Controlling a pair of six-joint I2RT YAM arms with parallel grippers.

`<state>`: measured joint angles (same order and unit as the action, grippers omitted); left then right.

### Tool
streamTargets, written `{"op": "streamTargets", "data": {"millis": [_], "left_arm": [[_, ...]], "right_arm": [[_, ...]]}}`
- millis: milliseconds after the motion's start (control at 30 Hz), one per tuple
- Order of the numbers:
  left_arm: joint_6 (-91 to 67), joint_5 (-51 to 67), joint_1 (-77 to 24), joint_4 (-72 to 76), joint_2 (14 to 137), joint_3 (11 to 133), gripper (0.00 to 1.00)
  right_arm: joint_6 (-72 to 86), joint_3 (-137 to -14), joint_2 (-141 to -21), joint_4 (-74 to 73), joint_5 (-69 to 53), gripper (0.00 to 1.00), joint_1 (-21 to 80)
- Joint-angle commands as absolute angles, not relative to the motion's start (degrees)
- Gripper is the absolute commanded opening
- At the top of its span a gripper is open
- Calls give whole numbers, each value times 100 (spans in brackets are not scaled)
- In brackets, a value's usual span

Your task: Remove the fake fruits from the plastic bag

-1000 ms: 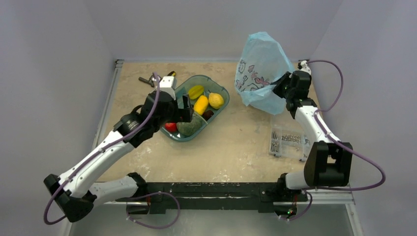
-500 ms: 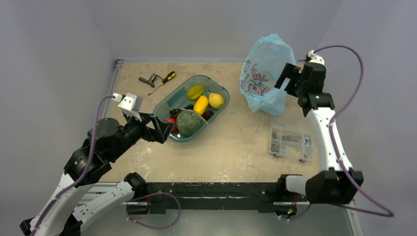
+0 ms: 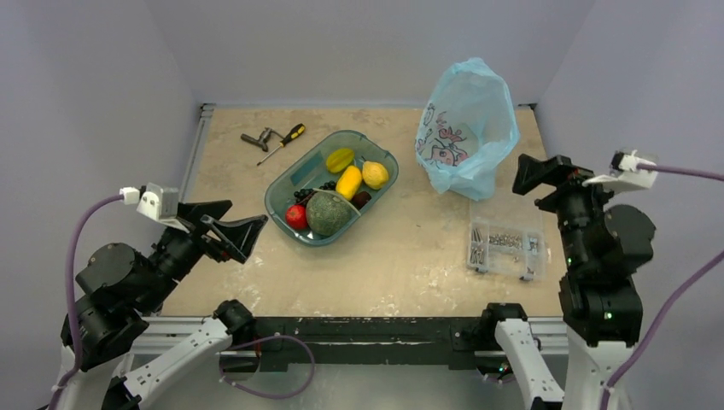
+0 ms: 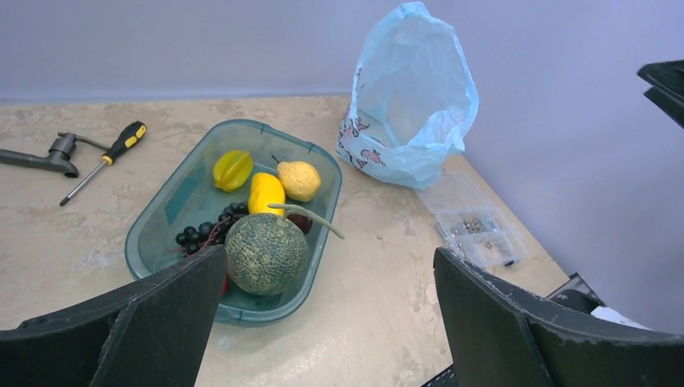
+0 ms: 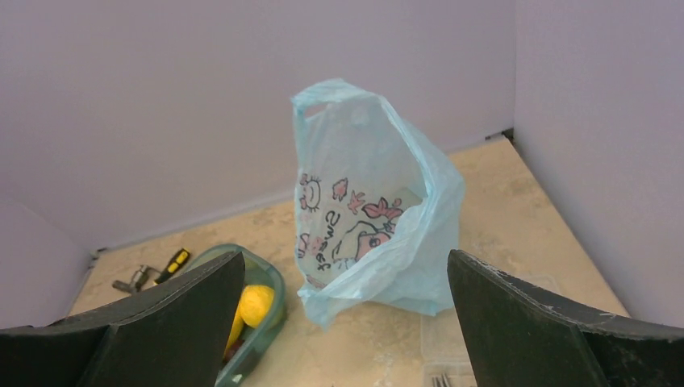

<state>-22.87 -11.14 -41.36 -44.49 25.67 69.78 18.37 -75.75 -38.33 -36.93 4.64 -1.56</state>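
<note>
The light-blue plastic bag (image 3: 465, 141) stands upright by itself at the back right, its printed side toward the tray, and nothing holds it. The rough green fruit (image 3: 328, 213) and the long yellow mango-like fruit (image 3: 348, 182) lie in the teal tray (image 3: 282, 182). My left gripper (image 3: 235, 224) hangs open to the near left of the tray, and its wrist view shows the green fruit (image 4: 266, 252) ahead between the fingers. My right gripper (image 3: 546, 175) is open and raised to the right of the bag (image 5: 375, 210), apart from it.
The tray also holds a star fruit (image 3: 340, 159), a pear (image 3: 374, 174), a red fruit (image 3: 296, 217) and black grapes (image 3: 309, 195). A screwdriver (image 3: 283, 143) and a metal tool (image 3: 256, 138) lie back left. A clear box of screws (image 3: 505, 248) sits near right. Walls close in three sides.
The right gripper opened, let go of the bag and drew back right and toward the near edge. The left arm pulled away from the tray toward the near left. The bag now stands alone.
</note>
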Motion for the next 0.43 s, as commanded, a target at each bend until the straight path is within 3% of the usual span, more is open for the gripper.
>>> {"op": "streamTargets", "data": {"millis": [0,400], "left_arm": [[-2082,-1407,-4113,-4515,2501,7211,100],[-1797,-1755,-4119,-4534,2493,7343,100]], "right_arm": [[1881,-7746,-3327,-3752,372,99,-151],[1970,-7901,-3137,-3917,1231,99,-150]]}}
